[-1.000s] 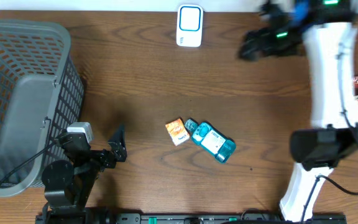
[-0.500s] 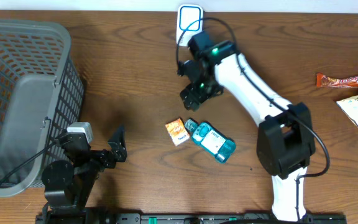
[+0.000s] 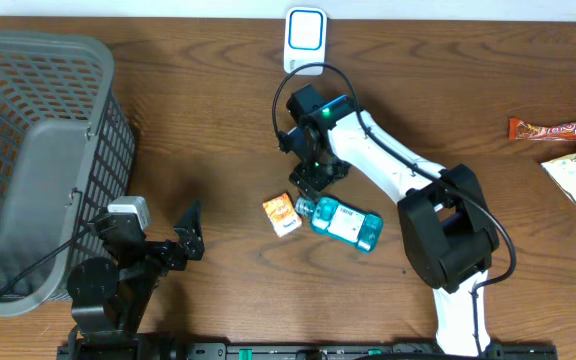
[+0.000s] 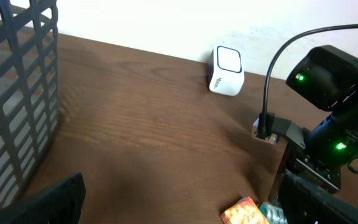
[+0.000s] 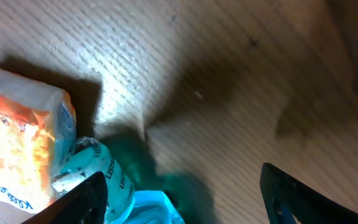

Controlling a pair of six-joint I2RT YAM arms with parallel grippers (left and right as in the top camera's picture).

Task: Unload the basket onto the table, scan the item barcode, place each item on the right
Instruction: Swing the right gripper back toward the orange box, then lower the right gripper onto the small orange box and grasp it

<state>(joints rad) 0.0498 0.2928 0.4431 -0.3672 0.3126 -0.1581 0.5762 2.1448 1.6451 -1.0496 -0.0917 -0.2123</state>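
Hovering low over the table, the right gripper (image 3: 309, 183) has its fingers spread apart, nothing clamped. The teal pack (image 3: 346, 224) lies directly beneath it, capped end near one finger; an orange packet (image 3: 282, 213) lies just beside that end. The left gripper (image 3: 189, 236) stands spread wide, empty, well apart. The white scanner (image 3: 305, 41) sits beyond the right gripper
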